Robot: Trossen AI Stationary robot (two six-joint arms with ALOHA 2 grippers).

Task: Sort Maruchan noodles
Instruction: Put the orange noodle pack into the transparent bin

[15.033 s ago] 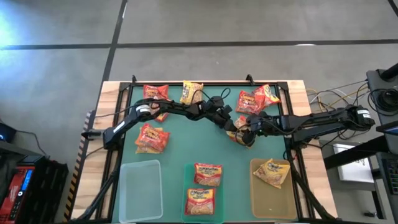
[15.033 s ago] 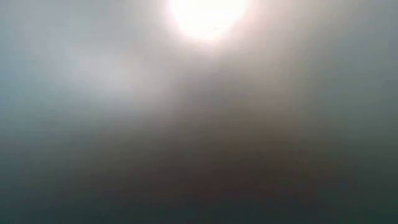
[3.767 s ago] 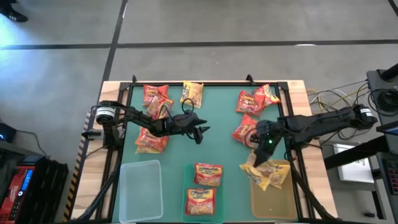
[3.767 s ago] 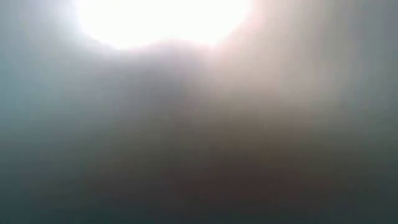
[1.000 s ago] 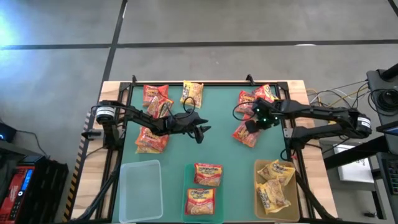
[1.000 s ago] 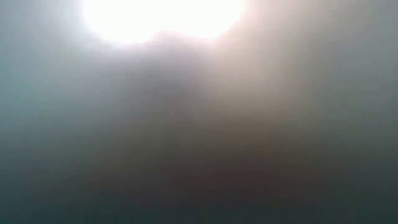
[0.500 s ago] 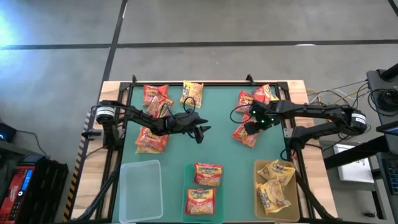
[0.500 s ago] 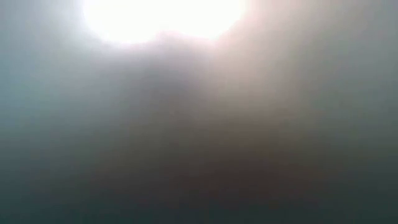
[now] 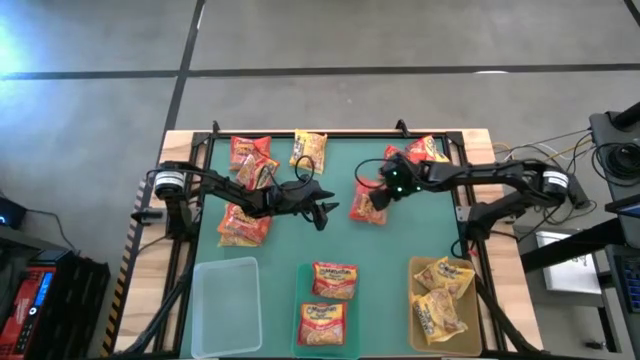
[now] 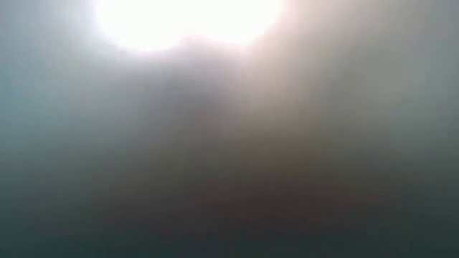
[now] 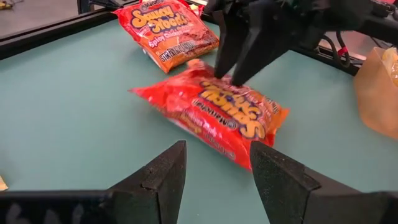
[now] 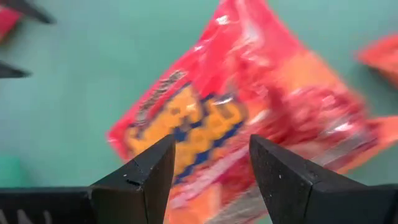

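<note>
A red Maruchan noodles packet (image 9: 368, 206) lies flat on the green mat near the middle, also seen in the left wrist view (image 11: 214, 112). My right gripper (image 9: 384, 191) stands open at its right end, slanting down. My left gripper (image 9: 325, 213) waits open just left of the packet, touching nothing. More packets lie at the far left (image 9: 250, 160), far middle (image 9: 308, 149), left (image 9: 243, 222) and far right (image 9: 418, 152). The low view shows only haze. My right gripper has its open fingers (image 11: 242, 50) set on the red packet's end toward the table's right (image 11: 200, 67). They slant down from the right. The packet's face fills the gap between the fingers (image 12: 205, 124). It lies flat on the mat, not lifted.
Three shallow bins stand along the near edge. The left one (image 9: 225, 305) is clear, the middle one (image 9: 352, 300) holds two orange-red packets, and the right one (image 9: 412, 310) holds yellow packets. Black rails frame the mat. Cables lie off the table's right side.
My right gripper has gone toward the table's left and a little down, tipping steeper, its fingers still open. The red packet has slid along the mat with it toward my left gripper, staying flat.
</note>
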